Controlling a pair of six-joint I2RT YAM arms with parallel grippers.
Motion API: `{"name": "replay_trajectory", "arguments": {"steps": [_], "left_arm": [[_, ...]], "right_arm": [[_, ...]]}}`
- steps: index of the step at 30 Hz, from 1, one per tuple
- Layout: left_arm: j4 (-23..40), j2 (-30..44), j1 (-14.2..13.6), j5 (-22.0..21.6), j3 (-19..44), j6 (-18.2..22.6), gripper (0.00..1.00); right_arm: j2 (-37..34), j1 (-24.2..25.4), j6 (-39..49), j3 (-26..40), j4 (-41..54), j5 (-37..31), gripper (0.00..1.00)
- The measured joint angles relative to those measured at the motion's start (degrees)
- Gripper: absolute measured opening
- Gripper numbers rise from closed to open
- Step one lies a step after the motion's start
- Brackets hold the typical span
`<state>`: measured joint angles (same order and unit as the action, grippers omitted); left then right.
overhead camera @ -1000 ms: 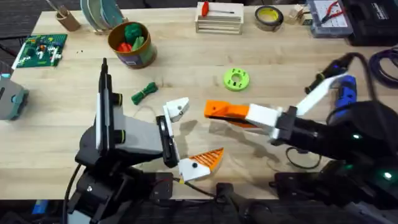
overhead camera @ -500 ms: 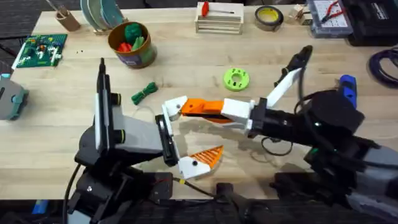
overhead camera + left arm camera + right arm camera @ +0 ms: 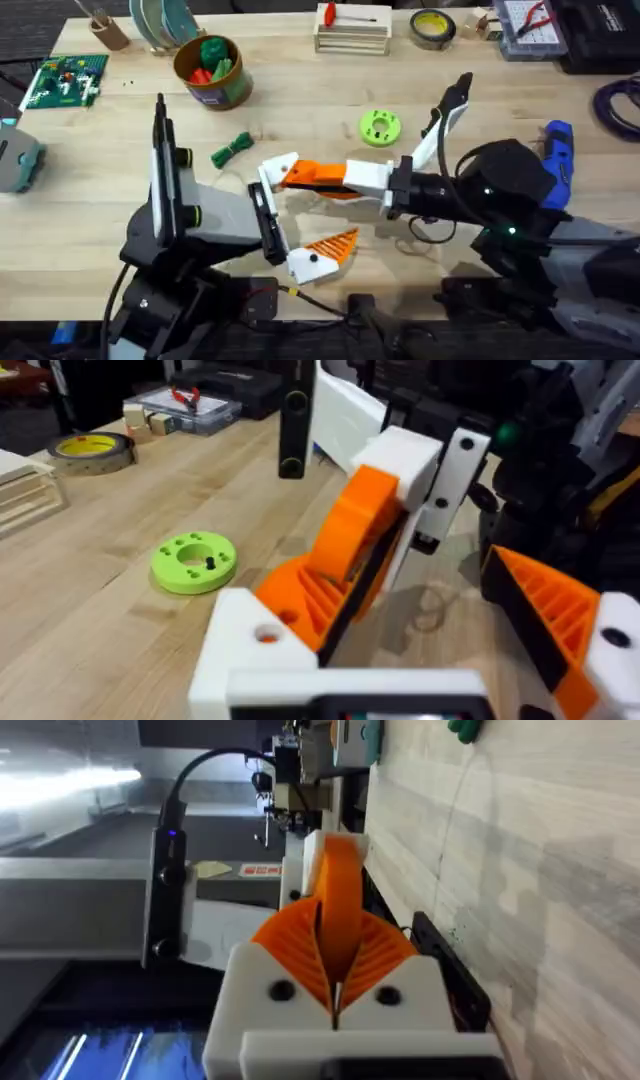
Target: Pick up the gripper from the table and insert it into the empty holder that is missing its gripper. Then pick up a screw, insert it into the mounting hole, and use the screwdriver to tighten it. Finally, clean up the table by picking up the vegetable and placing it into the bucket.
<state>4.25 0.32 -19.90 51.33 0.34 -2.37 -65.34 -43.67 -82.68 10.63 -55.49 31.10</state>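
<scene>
Reaching across the middle of the bench (image 3: 300, 110), the right end effector (image 3: 305, 176) has its two orange ribbed pads pressed together on the gripper (image 3: 340, 905), a loose orange wedge that stands out between them in the right wrist view. In the overhead view the wedge's tip sits at the holder (image 3: 274, 172), the bare white finger block of the left end effector (image 3: 300, 218); whether the wedge is seated on the block cannot be told. The left end effector is spread: the holder forms its far finger, and the near finger carries an orange ribbed tip (image 3: 333, 246), well apart from the holder. In the left wrist view the wedge held in the right end effector's orange pads (image 3: 345, 555) lies against the holder (image 3: 250, 650), whose mounting hole (image 3: 265, 635) faces up. The vegetable (image 3: 232, 150) lies on the bench near the holder, on the left side. The bucket (image 3: 209, 70) stands upright towards the far left and holds green and red items. The screwdriver (image 3: 556, 160) lies at the right side of the bench, beside the right arm. A bright green ring-shaped disc (image 3: 380, 127) rests beyond the right end effector.
</scene>
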Motion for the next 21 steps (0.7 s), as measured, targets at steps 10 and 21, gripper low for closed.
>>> {"name": "replay_trajectory", "arguments": {"steps": [10, 21], "left_arm": [[0.2, 0.0, -0.2, 1.9, 0.0, -0.7, 0.993], [0.2, 0.0, -0.2, 1.6, 0.0, -0.7, 0.993]], "right_arm": [[0.0, 4.9, 2.4, 1.4, 3.7, 7.8, 0.007], [-0.6, 7.2, 7.5, 5.7, 11.4, 11.5, 0.007]]}}
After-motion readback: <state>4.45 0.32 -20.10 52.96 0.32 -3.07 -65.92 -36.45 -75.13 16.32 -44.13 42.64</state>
